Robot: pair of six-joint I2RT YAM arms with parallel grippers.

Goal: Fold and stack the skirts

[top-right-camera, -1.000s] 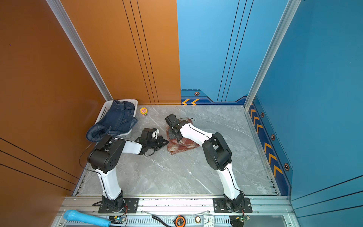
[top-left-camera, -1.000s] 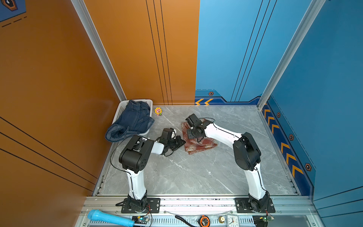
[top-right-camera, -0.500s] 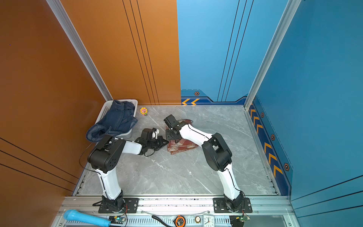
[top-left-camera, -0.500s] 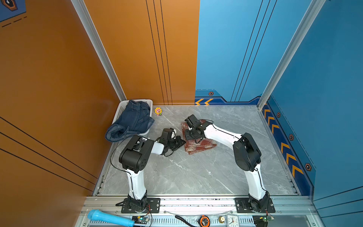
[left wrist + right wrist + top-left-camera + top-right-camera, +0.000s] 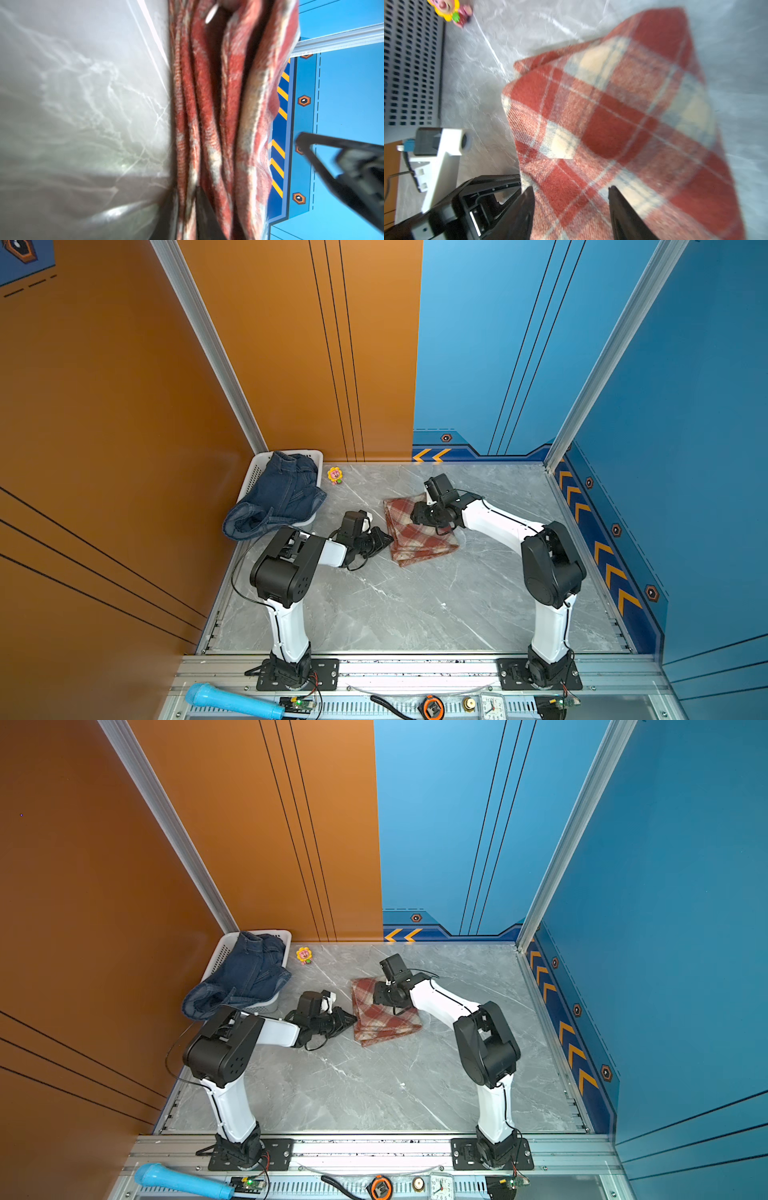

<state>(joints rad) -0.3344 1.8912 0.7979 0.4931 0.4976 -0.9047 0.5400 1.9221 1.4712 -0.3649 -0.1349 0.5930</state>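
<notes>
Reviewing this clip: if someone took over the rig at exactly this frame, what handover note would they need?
Grippers: left gripper open, at the left edge of the plaid skirt; right gripper open, over the plaid's far part, gripping nothing.
Things: plaid skirt lies folded on the table; denim is heaped in the white basket, spilling over its near rim. The number of denim pieces cannot be told.
Done: plaid folded.
Left: take out the denim, fold it, stack it with the plaid.

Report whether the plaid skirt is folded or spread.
Folded. The plaid skirt lies as a compact rectangle, its stacked layers visible edge-on in the left wrist view.
</notes>
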